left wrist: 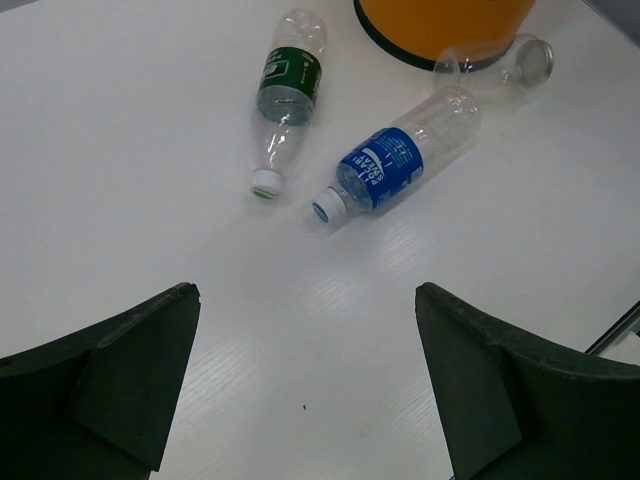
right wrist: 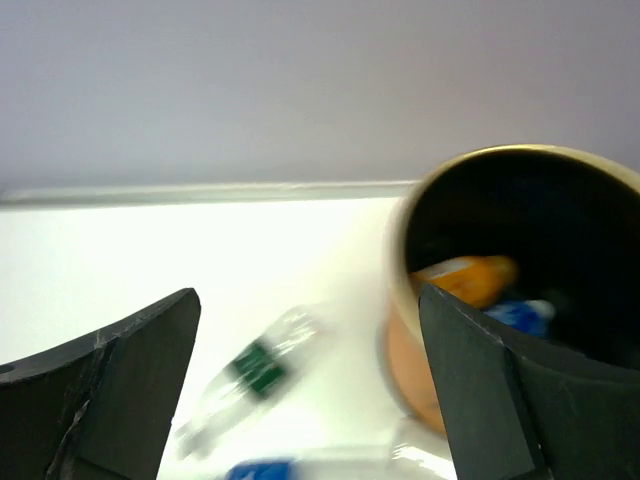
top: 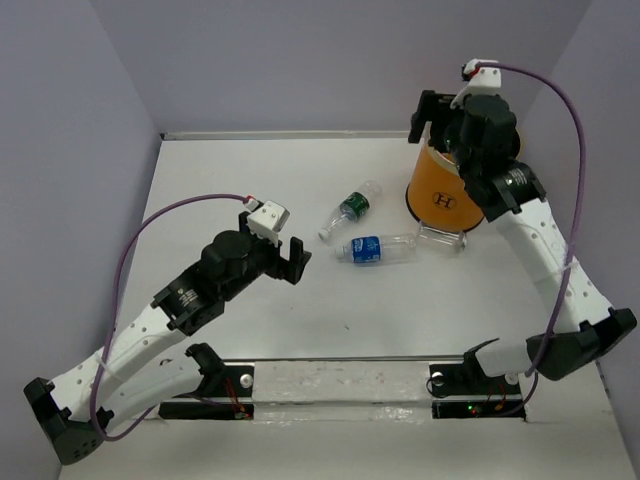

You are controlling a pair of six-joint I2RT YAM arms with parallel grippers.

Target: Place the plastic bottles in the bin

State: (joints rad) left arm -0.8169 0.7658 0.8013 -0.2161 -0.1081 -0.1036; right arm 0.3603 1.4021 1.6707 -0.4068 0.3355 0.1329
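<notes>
My left gripper (left wrist: 305,300) is spread, empty. The blue-label bottle (left wrist: 385,168) lies just ahead, slightly right, cap nearest the fingers; the green-label bottle (left wrist: 288,85) is ahead-left. I'd close across the blue one's body. The right gripper (right wrist: 305,300) is spread, empty; the bin (right wrist: 430,215) is ahead-right.

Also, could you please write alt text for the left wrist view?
A green-labelled bottle lies left of a blue-labelled bottle on a white table, both caps toward the camera. Behind them are the orange bin and a clear unlabelled bottle; the open left gripper frames the foreground.
</notes>
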